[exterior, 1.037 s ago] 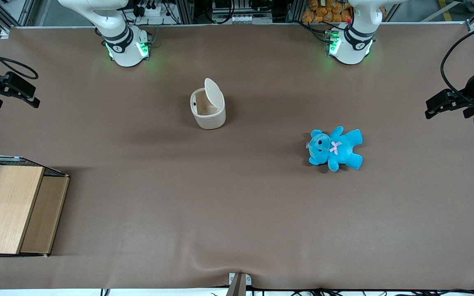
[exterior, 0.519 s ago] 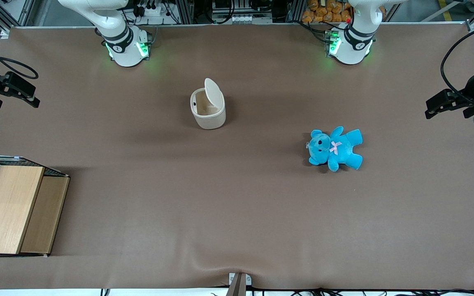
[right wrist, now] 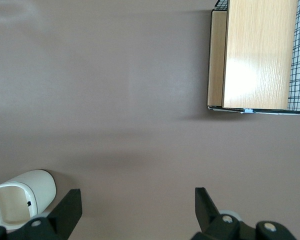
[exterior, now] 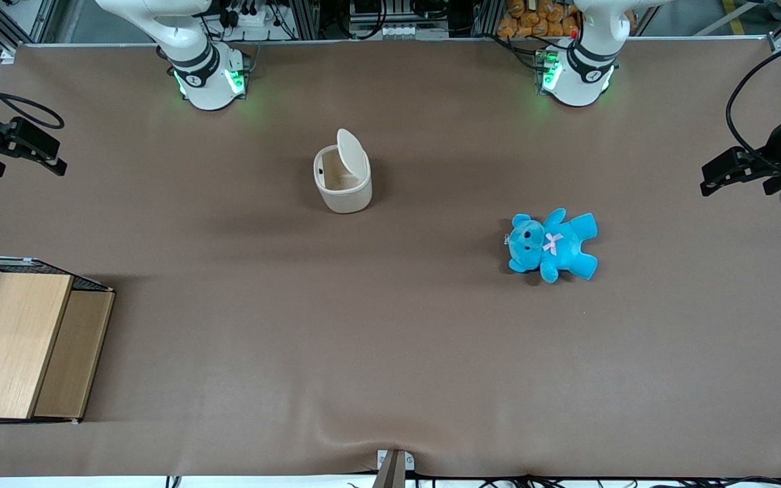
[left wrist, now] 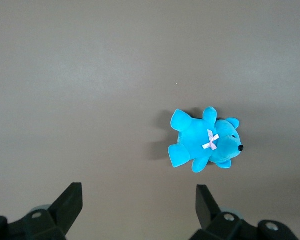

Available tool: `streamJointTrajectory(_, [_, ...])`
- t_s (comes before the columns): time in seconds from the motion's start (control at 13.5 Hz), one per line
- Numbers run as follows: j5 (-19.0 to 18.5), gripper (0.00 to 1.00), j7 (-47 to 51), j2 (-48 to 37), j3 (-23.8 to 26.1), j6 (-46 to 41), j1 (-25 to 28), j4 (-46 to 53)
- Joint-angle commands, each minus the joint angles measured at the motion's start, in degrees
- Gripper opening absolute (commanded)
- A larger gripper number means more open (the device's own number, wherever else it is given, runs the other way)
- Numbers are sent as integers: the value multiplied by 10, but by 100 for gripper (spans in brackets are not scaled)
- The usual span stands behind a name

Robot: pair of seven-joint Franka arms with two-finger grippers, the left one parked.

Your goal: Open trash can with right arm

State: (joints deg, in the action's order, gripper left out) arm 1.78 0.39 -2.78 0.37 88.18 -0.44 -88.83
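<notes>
bin (exterior: 342, 177) sits w/ lid (exterior: 350, 154) already flipped up, well apart from gripper (right wrist: 135, 212), which hangs high w/ fingers (right wrist: 69, 210) spread, holding nothing; prob pulled clear since job looks done.

Right arm (exterior: 187, 41) reaches in at side edge of table. Gripper (exterior: 21, 146) hangs high above table edge there, touching nothing. Fingers (right wrist: 70, 210) spread wide apart, nothing between.
</notes>
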Motion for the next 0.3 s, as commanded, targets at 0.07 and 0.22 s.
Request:
streamJointTrajectory(0.07, [-7,100,-7,5,6,-9,-11,10])
streamJointTrajectory(0.22, [-6,100,-7,5,5,-11,-11,9])
